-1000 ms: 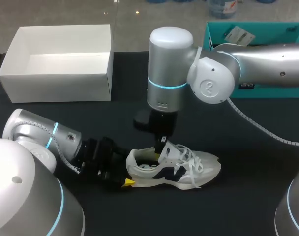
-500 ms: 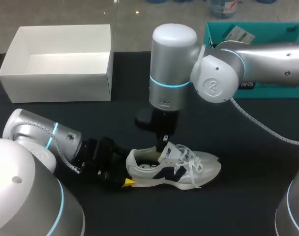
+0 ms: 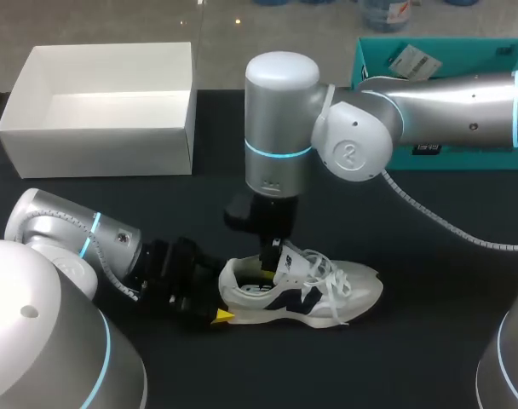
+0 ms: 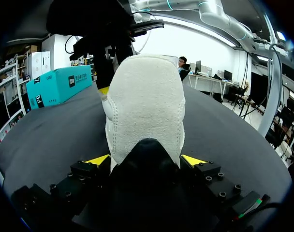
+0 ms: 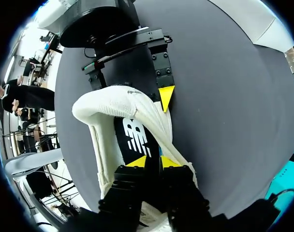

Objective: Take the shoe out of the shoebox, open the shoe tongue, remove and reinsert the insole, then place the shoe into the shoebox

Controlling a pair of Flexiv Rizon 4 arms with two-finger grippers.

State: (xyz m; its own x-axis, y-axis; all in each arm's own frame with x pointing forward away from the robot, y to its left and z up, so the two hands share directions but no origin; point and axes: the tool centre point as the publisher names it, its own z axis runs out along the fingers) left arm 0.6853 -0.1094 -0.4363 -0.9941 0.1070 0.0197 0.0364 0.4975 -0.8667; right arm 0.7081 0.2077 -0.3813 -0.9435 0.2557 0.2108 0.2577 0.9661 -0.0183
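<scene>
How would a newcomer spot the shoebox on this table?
On the black table, look to the far left corner, beyond the shoe. The shoebox there is white, lidless and open; the other box, far right, is teal.

Logo (image 5: 134, 137) on insole (image 5: 119, 130), label (image 3: 412, 60) on teal box (image 3: 463, 51), unreadable

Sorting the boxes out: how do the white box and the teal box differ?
The white box stands open and empty at the table's far left; the teal box sits far right, partly hidden behind the right arm. The white box is plain; the teal box shows a white tag. Both are rectangular.
</scene>
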